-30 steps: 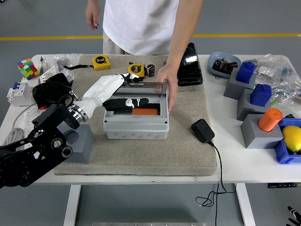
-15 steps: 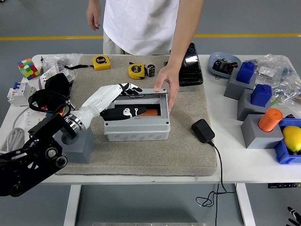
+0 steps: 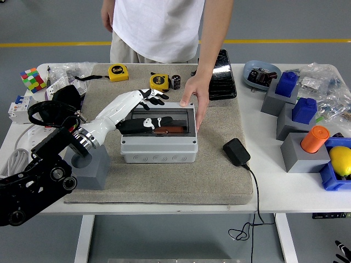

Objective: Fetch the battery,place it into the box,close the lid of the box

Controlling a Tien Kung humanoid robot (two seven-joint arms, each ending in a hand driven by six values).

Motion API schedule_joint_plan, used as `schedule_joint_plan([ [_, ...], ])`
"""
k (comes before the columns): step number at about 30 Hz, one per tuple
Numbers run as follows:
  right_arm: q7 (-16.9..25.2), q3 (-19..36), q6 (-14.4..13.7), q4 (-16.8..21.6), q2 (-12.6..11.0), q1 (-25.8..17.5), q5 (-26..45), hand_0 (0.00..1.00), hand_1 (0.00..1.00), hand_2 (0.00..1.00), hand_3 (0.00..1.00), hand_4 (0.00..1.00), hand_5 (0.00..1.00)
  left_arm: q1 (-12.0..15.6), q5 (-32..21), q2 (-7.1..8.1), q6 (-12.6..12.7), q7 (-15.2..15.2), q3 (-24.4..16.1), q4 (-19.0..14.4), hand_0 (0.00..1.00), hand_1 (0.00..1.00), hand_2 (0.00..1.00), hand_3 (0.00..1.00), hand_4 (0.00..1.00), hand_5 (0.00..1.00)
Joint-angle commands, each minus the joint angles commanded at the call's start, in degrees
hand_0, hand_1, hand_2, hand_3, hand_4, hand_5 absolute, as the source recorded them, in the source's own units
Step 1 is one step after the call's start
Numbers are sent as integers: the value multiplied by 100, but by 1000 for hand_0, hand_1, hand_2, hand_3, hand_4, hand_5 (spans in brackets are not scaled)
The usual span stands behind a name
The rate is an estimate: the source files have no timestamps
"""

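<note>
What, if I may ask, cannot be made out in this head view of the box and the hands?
- Battery: not identifiable; the tinted lid covers the box interior.
- Left robot hand: contact with the lid unclear, too small.
- Person's hand: fingertips hidden behind the box's right edge.
- Right robot hand: cut off at the bottom-right corner.

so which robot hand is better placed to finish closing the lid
Left. The left robot hand moves above the back edge of the box beside its nearly lowered lid. The right arm is barely in view at the bottom right corner.
</note>
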Motion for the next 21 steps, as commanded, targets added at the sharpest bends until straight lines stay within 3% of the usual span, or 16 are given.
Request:
schedule_joint_plan([
  [4,11,2,7,-6,23,-8,1,665,672,676,560,970,474,245,-280,-121,216,-400,-510,34,502,688,692,736,998,888],
  [12,-4,-10,-2,-16,17,16,7,665,671,675,559,970,475,701,-398,-434,267,-582,-1574,30,513,685,689,734,998,882],
  [21,-26,-50,-25,-25,5,70,9,665,671,676,559,969,475,763,-358,-358,182,-612,-2112,30,518,681,687,732,998,866],
])
